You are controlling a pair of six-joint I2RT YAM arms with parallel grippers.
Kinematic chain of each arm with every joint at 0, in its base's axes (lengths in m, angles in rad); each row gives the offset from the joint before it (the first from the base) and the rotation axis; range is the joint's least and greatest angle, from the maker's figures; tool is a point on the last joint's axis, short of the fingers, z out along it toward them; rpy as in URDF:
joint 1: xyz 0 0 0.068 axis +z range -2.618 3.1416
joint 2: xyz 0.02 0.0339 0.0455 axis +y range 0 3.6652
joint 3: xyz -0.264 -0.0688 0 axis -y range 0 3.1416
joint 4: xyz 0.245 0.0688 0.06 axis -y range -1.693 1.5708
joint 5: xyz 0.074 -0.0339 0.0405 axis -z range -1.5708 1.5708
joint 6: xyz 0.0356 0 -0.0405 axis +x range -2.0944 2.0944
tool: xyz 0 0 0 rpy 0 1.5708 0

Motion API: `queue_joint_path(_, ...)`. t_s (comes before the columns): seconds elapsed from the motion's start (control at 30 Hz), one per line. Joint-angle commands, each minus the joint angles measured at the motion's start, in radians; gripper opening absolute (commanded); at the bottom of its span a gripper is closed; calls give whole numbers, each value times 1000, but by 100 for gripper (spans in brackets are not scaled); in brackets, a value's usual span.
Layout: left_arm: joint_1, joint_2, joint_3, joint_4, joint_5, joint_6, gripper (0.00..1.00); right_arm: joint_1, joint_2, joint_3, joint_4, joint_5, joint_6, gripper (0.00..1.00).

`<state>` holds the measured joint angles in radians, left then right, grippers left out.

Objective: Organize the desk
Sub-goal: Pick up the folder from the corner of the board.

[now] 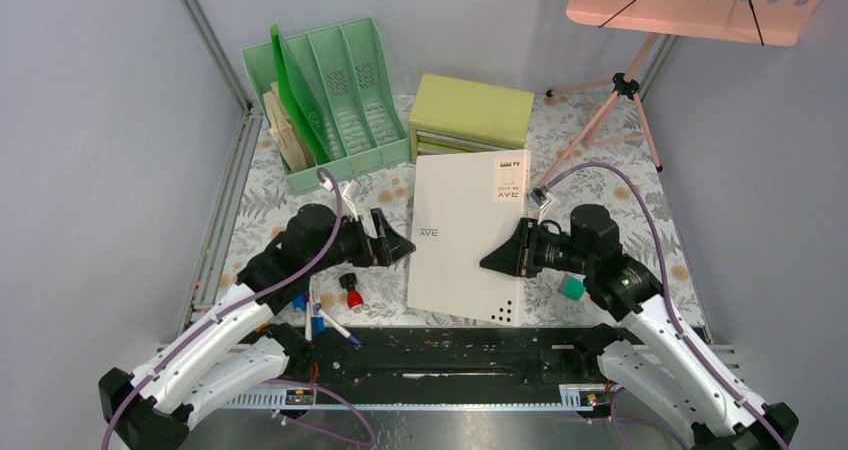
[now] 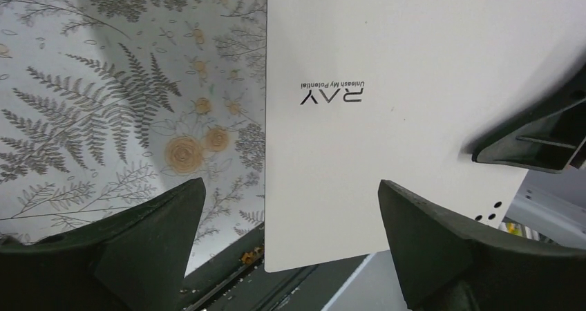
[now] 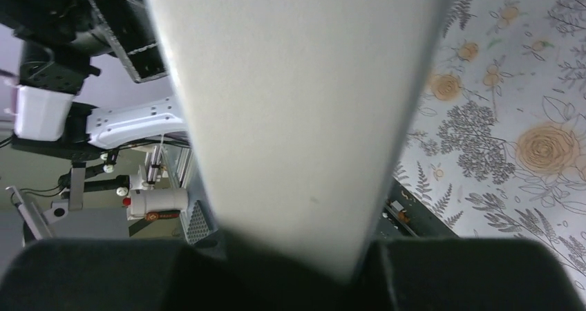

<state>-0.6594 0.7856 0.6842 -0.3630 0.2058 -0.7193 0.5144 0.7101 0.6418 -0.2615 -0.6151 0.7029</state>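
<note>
White RAY folder looks thin, light, slick and likely to flex; right gripper clamps its right edge, left gripper gapes empty over the desk.

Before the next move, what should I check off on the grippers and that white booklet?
1. Right gripper shut on the white booklet's right edge: ok.
2. Left gripper open: ok.
3. Left gripper clear of the booklet: cannot tell.
4. Booklet wholly on the desk: not ok, it is held up above the desk.
5. Booklet clear of the drawer chest: cannot tell.
</note>
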Motion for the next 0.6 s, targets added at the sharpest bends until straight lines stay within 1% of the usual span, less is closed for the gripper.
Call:
queue_joint_path(0.0, 21, -51, 33, 62, 97, -20, 99, 7, -45, 81, -3, -77, -7, 0)
queue_joint_path(0.13, 52, -61, 20, 93, 156, -38, 99, 7, -58, 109, -19, -164, 3, 0)
queue_joint_path(0.2, 75, -67, -5, 164, 227, -73, 99, 7, -59, 129, -32, -213, 7, 0)
queue_joint_path(0.3, 99, -65, -59, 326, 345, -144, 99, 7, -61, 152, -38, -274, 15, 0)
queue_joint_path(0.33, 101, -59, -67, 354, 365, -156, 99, 7, -64, 160, -36, -287, 14, 0)
queue_joint_path(0.43, 102, -33, -60, 359, 396, -160, 99, 7, -69, 169, -38, -316, 11, 0)
queue_joint_path(0.5, 102, -23, -56, 400, 428, -164, 99, 7, -63, 171, -40, -332, 12, 0)
queue_joint_path(0.57, 102, -18, -54, 458, 478, -182, 96, 7, -50, 169, -46, -348, 12, 0)
